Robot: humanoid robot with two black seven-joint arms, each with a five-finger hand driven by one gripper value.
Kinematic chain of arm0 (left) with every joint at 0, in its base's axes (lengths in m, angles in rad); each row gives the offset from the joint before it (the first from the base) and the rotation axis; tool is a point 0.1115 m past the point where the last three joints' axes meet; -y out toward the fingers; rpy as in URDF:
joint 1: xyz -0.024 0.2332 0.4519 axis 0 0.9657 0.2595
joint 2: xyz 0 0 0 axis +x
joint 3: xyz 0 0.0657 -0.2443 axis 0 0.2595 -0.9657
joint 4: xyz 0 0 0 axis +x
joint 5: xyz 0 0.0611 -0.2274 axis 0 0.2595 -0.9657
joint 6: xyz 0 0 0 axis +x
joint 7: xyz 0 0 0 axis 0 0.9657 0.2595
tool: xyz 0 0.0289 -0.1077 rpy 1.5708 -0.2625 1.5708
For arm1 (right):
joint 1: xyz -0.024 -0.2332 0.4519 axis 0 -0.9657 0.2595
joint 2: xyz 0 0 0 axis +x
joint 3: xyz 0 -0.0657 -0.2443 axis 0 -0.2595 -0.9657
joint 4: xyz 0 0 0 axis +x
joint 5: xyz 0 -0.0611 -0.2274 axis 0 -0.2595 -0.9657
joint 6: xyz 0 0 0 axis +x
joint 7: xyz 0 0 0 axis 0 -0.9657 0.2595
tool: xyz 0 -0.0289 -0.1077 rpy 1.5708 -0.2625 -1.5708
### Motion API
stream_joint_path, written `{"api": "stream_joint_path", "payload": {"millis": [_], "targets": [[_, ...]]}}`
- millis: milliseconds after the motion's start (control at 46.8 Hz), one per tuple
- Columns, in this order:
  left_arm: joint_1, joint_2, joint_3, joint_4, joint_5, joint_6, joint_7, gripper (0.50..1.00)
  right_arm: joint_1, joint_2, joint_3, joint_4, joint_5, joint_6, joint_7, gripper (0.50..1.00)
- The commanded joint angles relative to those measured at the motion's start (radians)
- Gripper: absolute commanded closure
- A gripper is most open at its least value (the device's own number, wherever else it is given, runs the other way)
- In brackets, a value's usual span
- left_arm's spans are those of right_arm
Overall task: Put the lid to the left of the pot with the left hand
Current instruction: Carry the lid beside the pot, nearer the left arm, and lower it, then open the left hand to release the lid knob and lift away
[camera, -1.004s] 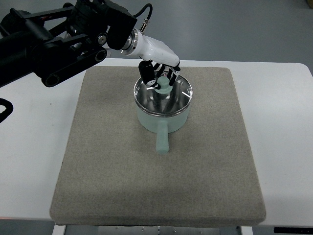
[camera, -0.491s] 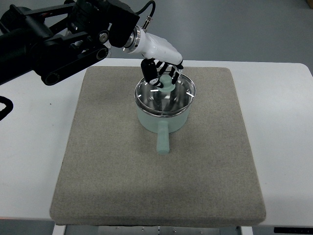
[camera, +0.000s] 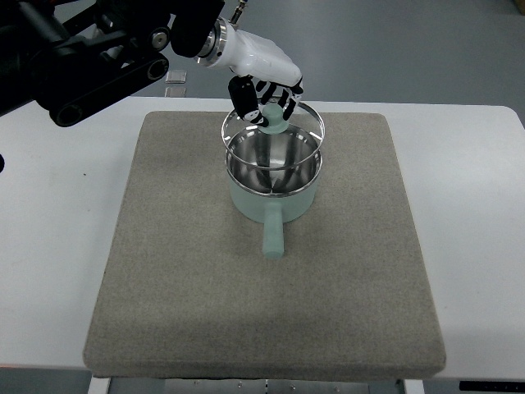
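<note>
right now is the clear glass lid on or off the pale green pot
Off. The left hand holds the clear glass lid by its green knob, raised above the pale green pot, whose steel inside shows.

My white desk (camera: 57, 246) carries a grey felt mat (camera: 189, 295) filling the frame's middle.

Lid (camera: 289, 123) in left hand (camera: 264, 75) above pot (camera: 272, 176)

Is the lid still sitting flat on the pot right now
No, the left hand grips the lid by its knob and holds it raised and tilted above the pot, whose steel inside shows.
</note>
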Motion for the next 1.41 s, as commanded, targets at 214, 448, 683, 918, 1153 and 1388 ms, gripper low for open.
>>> {"api": "stream_joint_path", "payload": {"millis": [214, 448, 683, 918, 1153, 1388], "targets": [[0.082, 0.195, -0.081, -0.119, 0.004, 0.0, -0.003, 1.0, 0.0, 0.0, 0.0, 0.0, 0.0, 0.0, 0.0, 0.579], [0.172, 0.299, -0.104, -0.129, 0.006, 0.0, -0.007, 1.0, 0.0, 0.0, 0.0, 0.0, 0.0, 0.0, 0.0, 0.579], [0.246, 0.353, -0.112, -0.129, 0.044, 0.0, -0.009, 1.0, 0.0, 0.0, 0.0, 0.0, 0.0, 0.0, 0.0, 0.579], [0.341, 0.333, -0.116, -0.121, 0.119, 0.0, -0.009, 1.0, 0.002, 0.0, 0.0, 0.0, 0.0, 0.0, 0.0, 0.579], [0.39, 0.296, -0.135, -0.101, 0.178, 0.037, -0.007, 1.0, 0.0, 0.0, 0.0, 0.0, 0.0, 0.0, 0.0, 0.579], [0.413, 0.276, -0.135, -0.077, 0.176, 0.088, -0.006, 1.0, 0.0, 0.0, 0.0, 0.0, 0.0, 0.0, 0.0, 0.579]]}}
